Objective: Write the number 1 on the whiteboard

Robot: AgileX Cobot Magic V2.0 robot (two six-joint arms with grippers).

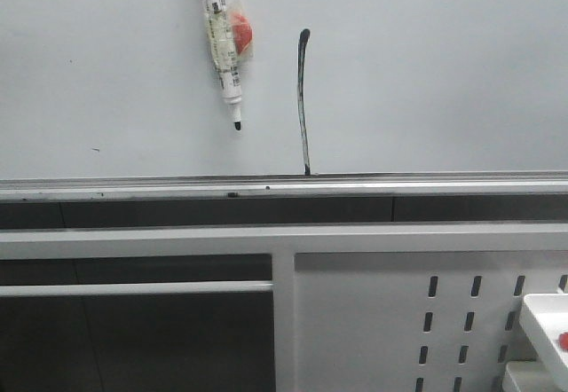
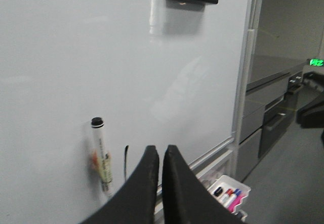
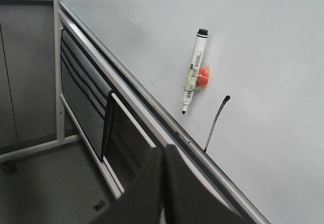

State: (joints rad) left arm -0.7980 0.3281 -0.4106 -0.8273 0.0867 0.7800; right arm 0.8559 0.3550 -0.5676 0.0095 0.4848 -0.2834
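The number 1 [image 1: 303,99] is standing on the whiteboard [image 1: 426,73] beside a stuck marker [image 1: 222,42], while the left gripper [image 2: 161,155] and right gripper [image 3: 163,155] are hanging pressed together, holding nothing.

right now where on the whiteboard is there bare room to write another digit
The whiteboard is bare right of the number 1, down to the silver rail. It is also bare left of the marker stuck to the board. The strip between marker and stroke is crowded.
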